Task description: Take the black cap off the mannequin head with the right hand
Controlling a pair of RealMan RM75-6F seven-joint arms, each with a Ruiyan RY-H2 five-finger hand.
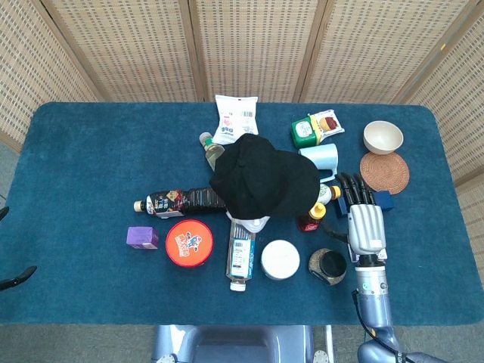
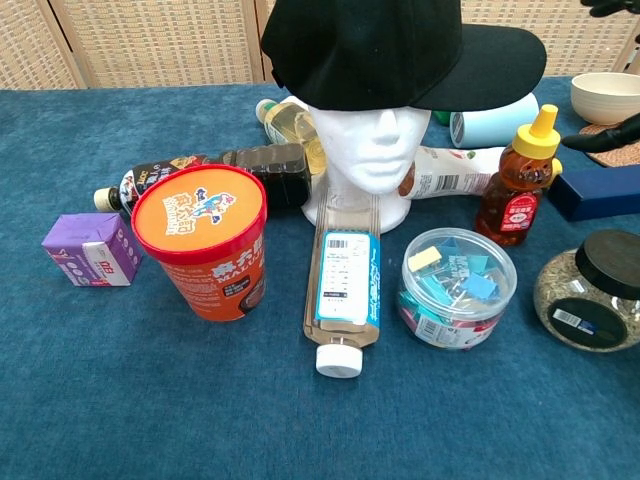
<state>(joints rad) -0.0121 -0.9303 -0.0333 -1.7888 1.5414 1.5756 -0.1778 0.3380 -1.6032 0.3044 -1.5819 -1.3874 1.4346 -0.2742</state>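
The black cap (image 1: pixel 265 181) sits on the white mannequin head (image 2: pixel 375 140) in the middle of the table, its brim (image 2: pixel 490 80) pointing toward the robot's right. My right hand (image 1: pixel 361 215) hovers just right of the brim with its fingers stretched out and apart, holding nothing. It covers most of a blue box (image 1: pixel 384 200). In the chest view only its dark fingertips (image 2: pixel 610 135) show at the right edge. Of my left hand (image 1: pixel 15 280), only dark tips show at the far left edge.
A honey bottle (image 1: pixel 312 215) stands between my right hand and the cap, with a black-lidded jar nearer to me. A light blue mug (image 1: pixel 321 159), a bowl (image 1: pixel 383 137) and a woven mat (image 1: pixel 384 172) lie behind. A tub of clips (image 2: pixel 457 285), an orange tub (image 2: pixel 205 250) and several bottles surround the head.
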